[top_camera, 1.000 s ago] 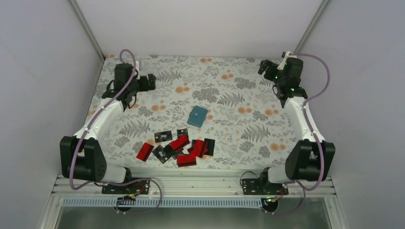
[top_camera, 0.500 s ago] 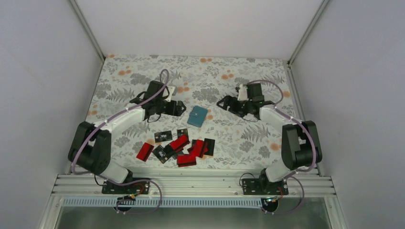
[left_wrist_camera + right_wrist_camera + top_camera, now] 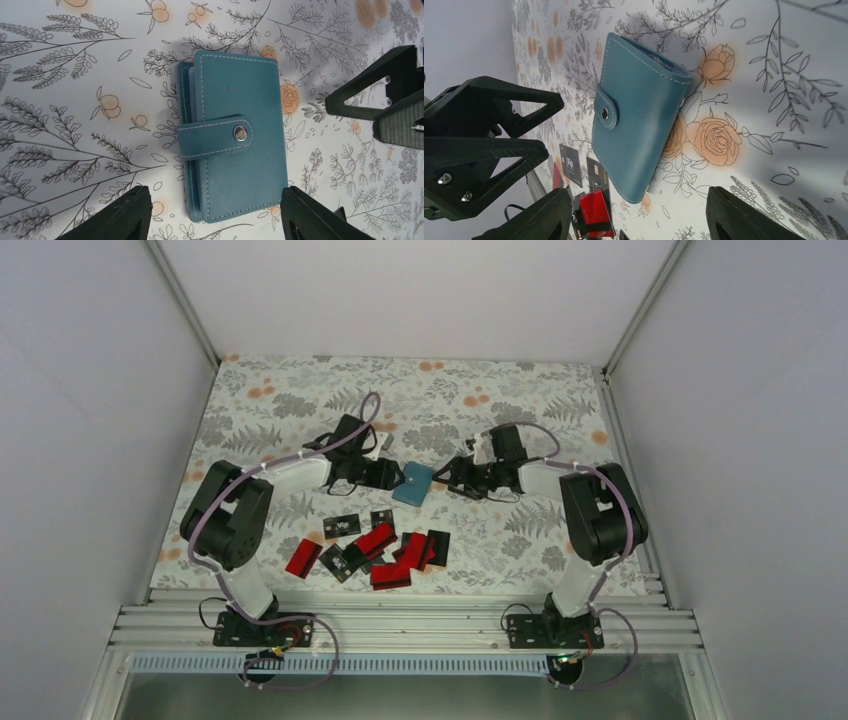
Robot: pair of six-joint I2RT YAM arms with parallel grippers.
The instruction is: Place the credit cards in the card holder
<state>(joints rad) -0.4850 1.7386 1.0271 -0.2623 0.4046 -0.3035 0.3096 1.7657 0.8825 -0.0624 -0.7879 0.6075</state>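
The teal card holder (image 3: 413,483) lies shut and snapped on the floral cloth mid-table, seen close in the left wrist view (image 3: 232,135) and the right wrist view (image 3: 639,117). My left gripper (image 3: 391,476) is at its left side, open, its fingers standing either side of the holder's near end (image 3: 215,200) without touching. My right gripper (image 3: 446,478) faces it from the right, open (image 3: 639,202), with nothing between its fingers. The credit cards (image 3: 385,545), red and black, lie in a loose pile nearer the arm bases, and some show at the right wrist view's bottom (image 3: 596,210).
One red card (image 3: 303,557) and one black card (image 3: 342,525) lie apart at the pile's left. The two grippers face each other closely across the holder (image 3: 395,105). White walls enclose the table (image 3: 300,390) on three sides.
Both arms have swung in from the far corners to the card holder, one on each side. Their jaws have narrowed a little. The holder and cards have not moved.
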